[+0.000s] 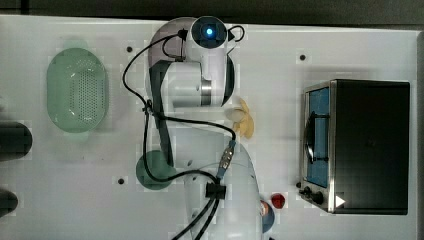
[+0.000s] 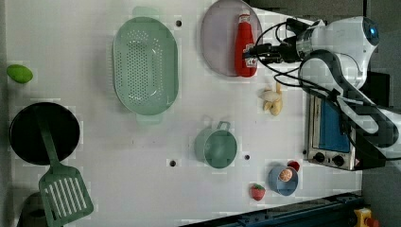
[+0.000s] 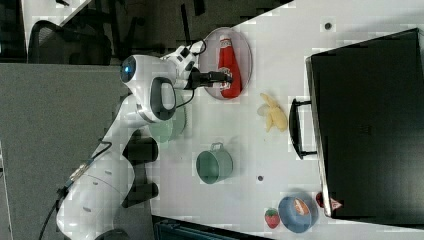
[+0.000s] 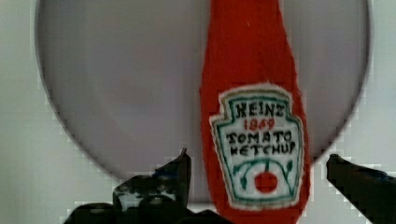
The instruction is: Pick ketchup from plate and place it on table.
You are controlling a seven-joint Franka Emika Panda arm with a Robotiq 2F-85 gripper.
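Straddling the ketchup (image 4: 254, 140), fingers (image 4: 175, 175) spread wide, one each side of the labelled lower body, nothing gripped yet. Gripper (image 2: 253, 51) sits low over the plate (image 2: 217, 42), where the bottle lies flat near one edge. Best to centre on the label, settle lower, close squarely, then lift toward bare table (image 2: 94, 142).

Three overhead views – wrist camera close above plate (image 4: 93, 93)

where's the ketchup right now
The ketchup lies flat on the plate near the left view's top edge, right of the green strainer. The open hand is at its label end.
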